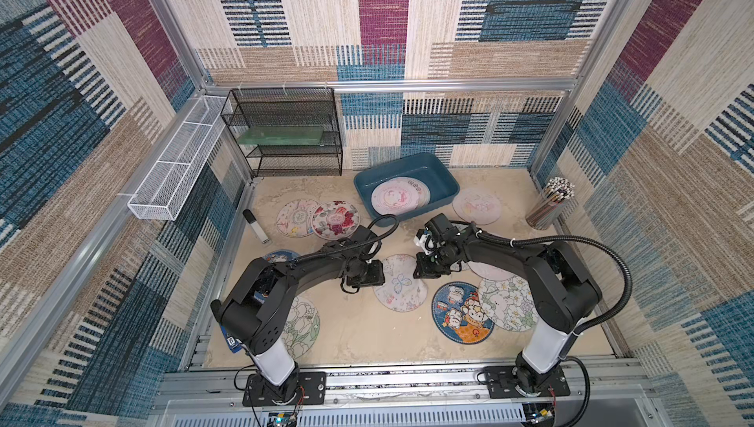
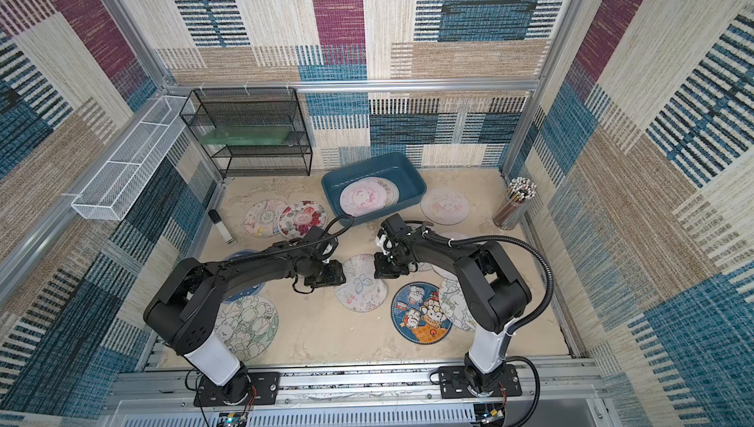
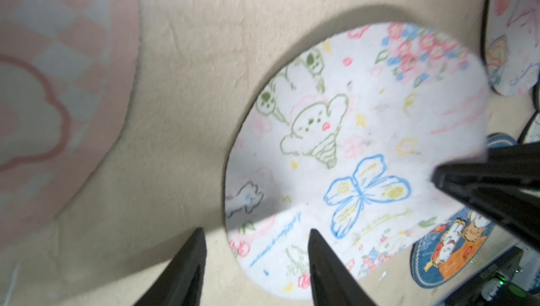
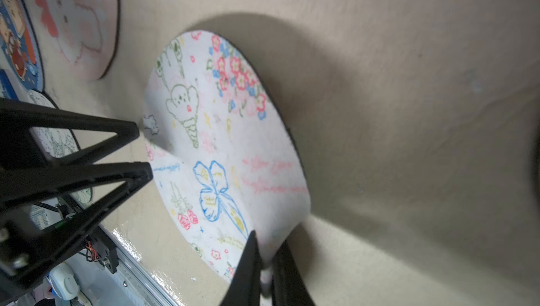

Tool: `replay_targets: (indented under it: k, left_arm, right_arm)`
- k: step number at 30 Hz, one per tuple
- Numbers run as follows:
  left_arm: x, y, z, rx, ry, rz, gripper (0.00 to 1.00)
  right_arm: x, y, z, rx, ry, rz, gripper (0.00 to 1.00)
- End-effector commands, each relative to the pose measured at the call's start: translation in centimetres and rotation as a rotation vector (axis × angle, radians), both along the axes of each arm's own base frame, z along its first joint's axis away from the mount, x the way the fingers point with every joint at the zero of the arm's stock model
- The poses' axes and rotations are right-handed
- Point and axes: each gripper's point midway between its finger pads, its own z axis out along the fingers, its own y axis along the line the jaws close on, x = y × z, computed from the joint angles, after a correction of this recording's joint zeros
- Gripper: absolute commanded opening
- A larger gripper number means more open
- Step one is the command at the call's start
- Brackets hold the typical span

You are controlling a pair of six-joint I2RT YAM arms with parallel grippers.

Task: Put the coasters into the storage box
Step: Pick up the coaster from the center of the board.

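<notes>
A white coaster with a blue butterfly (image 1: 400, 287) (image 3: 365, 132) (image 4: 222, 143) lies mid-table between my two grippers. My right gripper (image 1: 421, 272) (image 4: 268, 240) is shut on its right rim, which is lifted and bent. My left gripper (image 1: 381, 274) (image 3: 257, 235) is open at the opposite rim, one finger over the coaster and one over the table. The teal storage box (image 1: 408, 159) (image 2: 369, 159) stands at the back and holds a few pink-white coasters (image 1: 395, 200). Several more coasters lie about: floral ones (image 1: 335, 220), a dark blue one (image 1: 463, 314), a pale pink one (image 1: 476, 205).
A black wire rack (image 1: 285, 131) and a white mesh basket (image 1: 179, 159) stand at the back left. A cup of pencils (image 1: 548, 204) is at the back right. A black-and-white stick (image 1: 255, 225) lies by the left wall.
</notes>
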Motion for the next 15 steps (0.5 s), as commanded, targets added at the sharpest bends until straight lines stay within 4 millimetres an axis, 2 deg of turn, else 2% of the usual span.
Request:
replay_targets:
  k: [1, 8, 15]
  left_arm:
    - [-1.1, 1.3, 0.1, 0.041, 0.027, 0.013, 0.6]
    - [-1.2, 2.6, 1.6, 0.022, -0.011, 0.063, 0.67]
    - [-1.5, 3.7, 2.1, 0.013, -0.032, 0.082, 0.69]
  right_arm:
    - [0.8, 0.1, 2.2, 0.035, -0.023, -0.018, 0.12]
    - [3.5, 0.1, 7.7, 0.072, -0.121, -0.035, 0.12]
    - [7.4, 1.0, 13.1, 0.134, -0.225, -0.049, 0.12]
